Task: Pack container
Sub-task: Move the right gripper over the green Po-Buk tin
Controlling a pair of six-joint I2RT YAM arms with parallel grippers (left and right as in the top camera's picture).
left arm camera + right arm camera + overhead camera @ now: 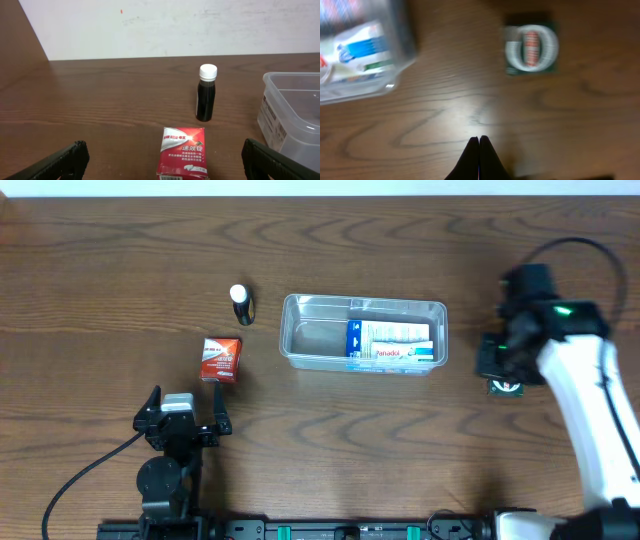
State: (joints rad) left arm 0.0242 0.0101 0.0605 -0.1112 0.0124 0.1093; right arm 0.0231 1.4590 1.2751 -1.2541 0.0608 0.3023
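Noted the container (300,330) mid-table, white-and-blue box (395,343) inside toward three o'clock. Found left gripper (185,410) at seven o'clock, spread wide in front of a red box (220,360); right gripper (479,144) at three o'clock, fingers pressed together.

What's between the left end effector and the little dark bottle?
A red box sits between the left end effector and the bottle, clearest in the left wrist view.
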